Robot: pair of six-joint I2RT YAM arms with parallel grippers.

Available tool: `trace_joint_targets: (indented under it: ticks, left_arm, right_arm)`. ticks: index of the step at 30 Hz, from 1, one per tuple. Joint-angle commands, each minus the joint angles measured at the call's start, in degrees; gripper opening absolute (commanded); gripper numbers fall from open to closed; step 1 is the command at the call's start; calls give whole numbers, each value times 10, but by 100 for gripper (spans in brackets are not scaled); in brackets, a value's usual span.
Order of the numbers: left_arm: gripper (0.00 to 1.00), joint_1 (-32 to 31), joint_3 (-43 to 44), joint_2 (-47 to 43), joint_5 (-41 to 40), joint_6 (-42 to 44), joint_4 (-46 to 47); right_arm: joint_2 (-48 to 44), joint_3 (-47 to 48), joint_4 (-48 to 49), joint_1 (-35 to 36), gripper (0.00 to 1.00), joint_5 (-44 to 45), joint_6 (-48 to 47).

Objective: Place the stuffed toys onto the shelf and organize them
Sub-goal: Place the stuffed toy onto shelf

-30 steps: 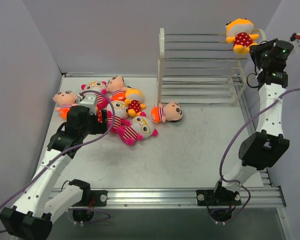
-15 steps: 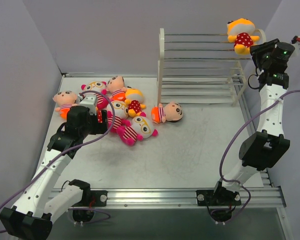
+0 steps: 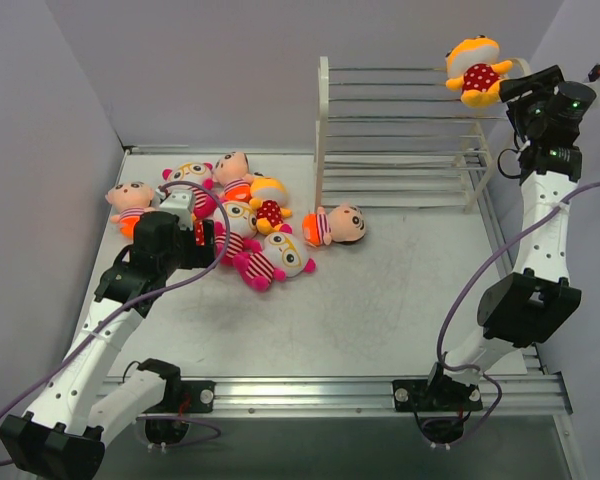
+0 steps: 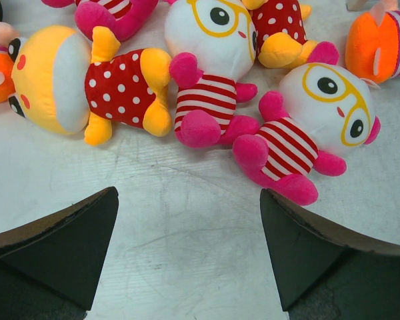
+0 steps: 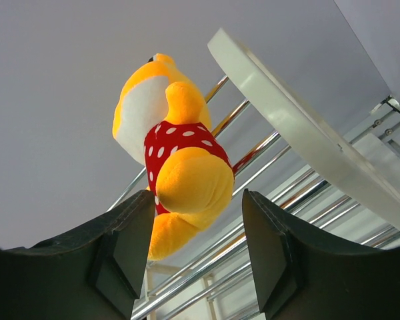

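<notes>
- Grey metal tabletop (image 3: 400, 310): past the two arm bases at the near edge, its middle and right side are bare, giving room to move.
- Left gripper (image 4: 188, 200): well above the table on the left, just short of the toy pile. Its black jaws are spread wide over bare table and grip nothing.
- Pile of small plush dolls (image 3: 235, 205): on the table's left side, touching and overlapping.
- Closest to the left jaws is a yellow-orange doll with a red polka-dot body (image 4: 87, 77). Next to it is a white-faced pink-striped doll with yellow glasses (image 4: 210, 67), with a second glasses doll (image 4: 313, 127) to its right.
- Peach-faced doll with an orange bottom (image 3: 338, 225): lying alone on its side between the pile and the shelf's foot, apart from both.
- White three-tier wire shelf (image 3: 324, 130): standing at the far edge, right of centre, near the back wall.
- Yellow-orange polka-dot doll on the top tier (image 3: 475, 70): lying across the rods at the right end, beside the rounded side frame.
- Right gripper (image 5: 197, 200): raised at the shelf's top right corner, close to the right wall. Its jaws are partly apart on either side of that doll's feet and do not pinch it.
</notes>
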Motion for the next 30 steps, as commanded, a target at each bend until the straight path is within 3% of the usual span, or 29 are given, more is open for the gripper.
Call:
trace_joint_targets:
  ticks: [1,12,23,30]
  left_arm:
    - [96,1,2,-7,3,-4,4]
    - [96,1,2,-7,4,-4,4]
    - [96,1,2,-3,5,-5,5]
    - [96,2,1,6,6,-13,5]
  right_arm:
    - [-29,9,24,-3,55,-7,-12]
    - [-36,17,12,0,60,-10,-47]
    - [-112,-41,-4,9,82,-3,-128]
    - [-225,-87,-48,22,92,35,-198]
